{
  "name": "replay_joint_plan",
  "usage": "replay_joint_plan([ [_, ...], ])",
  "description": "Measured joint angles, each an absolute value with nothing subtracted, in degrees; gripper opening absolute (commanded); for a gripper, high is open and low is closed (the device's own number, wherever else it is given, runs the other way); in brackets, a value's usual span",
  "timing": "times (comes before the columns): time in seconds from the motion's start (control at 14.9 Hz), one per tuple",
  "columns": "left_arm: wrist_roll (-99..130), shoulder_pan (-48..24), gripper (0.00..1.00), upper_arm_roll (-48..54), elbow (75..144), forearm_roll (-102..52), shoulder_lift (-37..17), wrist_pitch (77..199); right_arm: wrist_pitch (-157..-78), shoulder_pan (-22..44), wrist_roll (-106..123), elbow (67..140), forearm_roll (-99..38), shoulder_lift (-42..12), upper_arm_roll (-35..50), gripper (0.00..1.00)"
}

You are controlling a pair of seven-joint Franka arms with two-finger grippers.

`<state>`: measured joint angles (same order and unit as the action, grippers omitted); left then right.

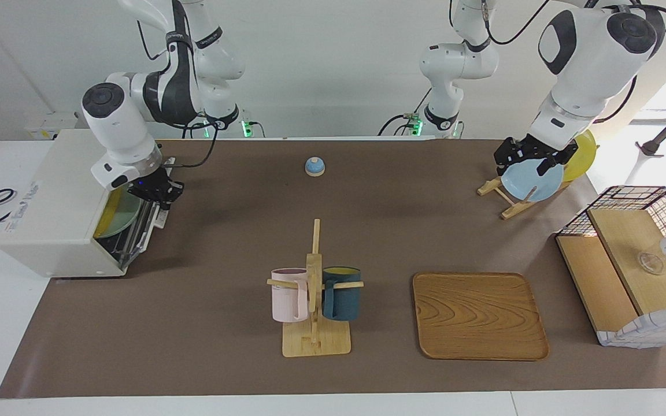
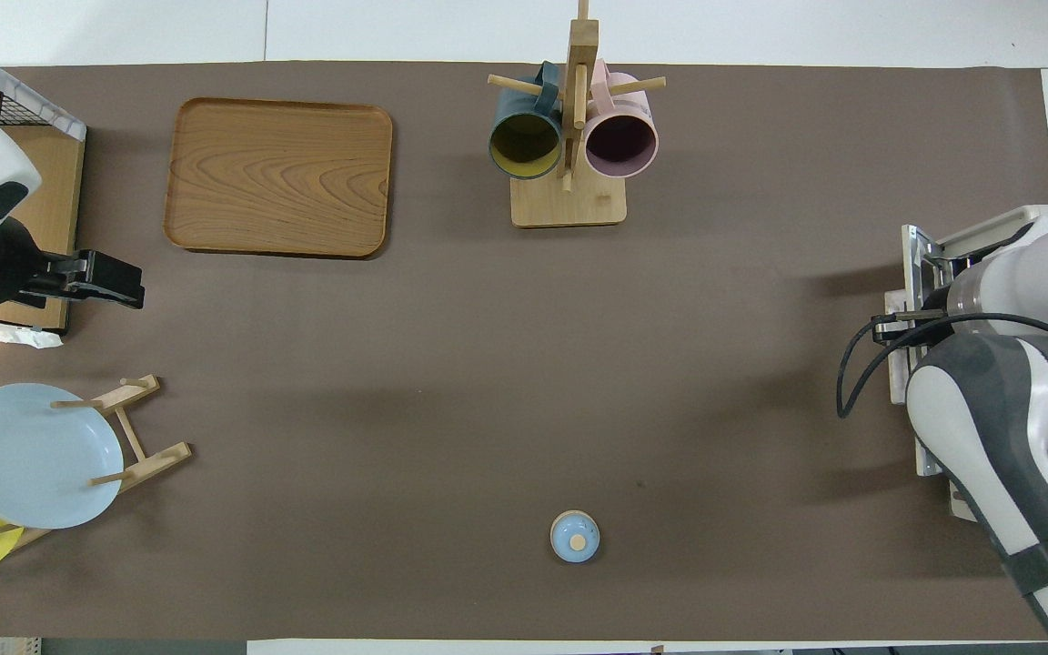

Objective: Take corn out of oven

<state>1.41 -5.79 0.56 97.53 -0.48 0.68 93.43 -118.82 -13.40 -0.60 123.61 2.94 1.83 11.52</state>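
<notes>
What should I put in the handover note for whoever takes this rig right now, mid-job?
Right gripper: at the open front of the boxy cream-white toaster oven, at the right arm's end of the table.
Left gripper: waiting above the table beside the wooden shelf.
Yellow corn cob: a yellow shape shows in the oven mouth beside a pale round dish; contact with the gripper cannot be judged.
Under way: oven door being pulled open, right arm in place.
Left: finish opening the door, grasp the corn, draw it out, set it on the table.
</notes>
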Motion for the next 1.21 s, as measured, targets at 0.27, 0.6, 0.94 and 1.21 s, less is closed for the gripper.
replay_joint_plan([
  [0.27,1.41,-5.79,1.0,0.57,97.53,-0.48,0.68,93.43,-122.15,-12.84,-0.79,125.2,1.63,-0.26,12.09,0.0],
  [0.6,1.41,-5.79,1.0,0.57,97.53,-0.48,0.68,93.46,-128.67,-11.8,-0.83,128.88,1.5,-1.25,12.17,0.0],
  [0.94,1.41,-5.79,1.0,0.57,97.51,-0.48,0.68,93.52,-132.47,-11.41,-0.97,130.85,1.5,-1.92,12.17,0.0],
  [1.21,1.41,-5.79,1.0,0.57,97.51,-0.48,0.68,93.52,-135.38,-11.21,-1.83,131.94,1.55,-3.59,12.16,0.0],
])
